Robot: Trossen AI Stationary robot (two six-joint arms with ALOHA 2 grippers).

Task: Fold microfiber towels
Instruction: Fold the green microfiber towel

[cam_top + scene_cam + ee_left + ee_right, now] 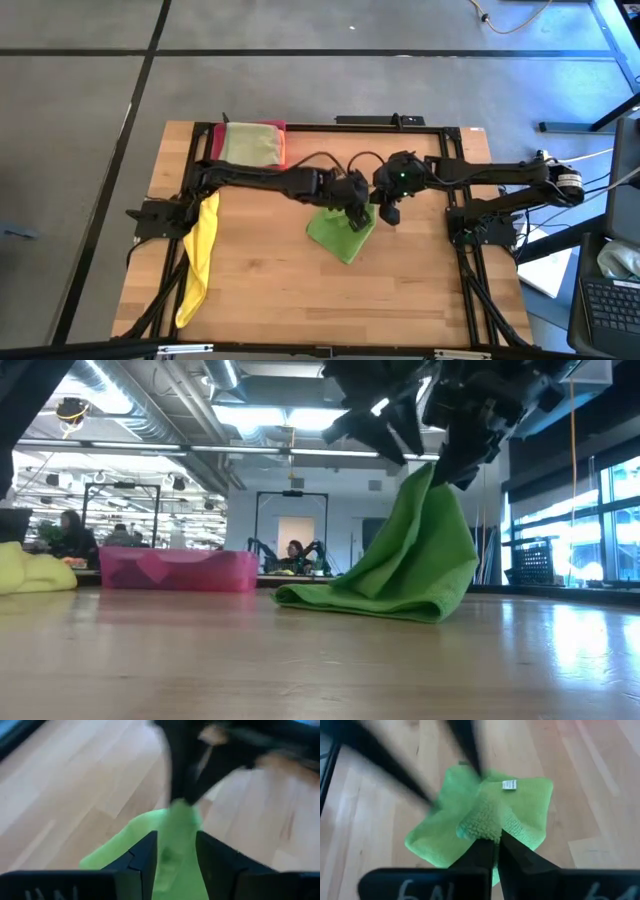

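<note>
Pale wooden table top point(270, 270), open workshop hall behind. Mid-table, bright green microfibre towel point(343, 233) half lifted, peak raised, lower part bunched on the wood. Right gripper point(496, 839) pinched tight on that peak. Left gripper point(176, 851) stands partly open, green cloth beyond its fingers; it grips nothing. Pale olive cloth point(250, 143) lies folded on the pink-red tray point(282, 132). Yellow towel point(200, 255) hangs unfolded at left edge. We judge: early, most folding left.
</note>
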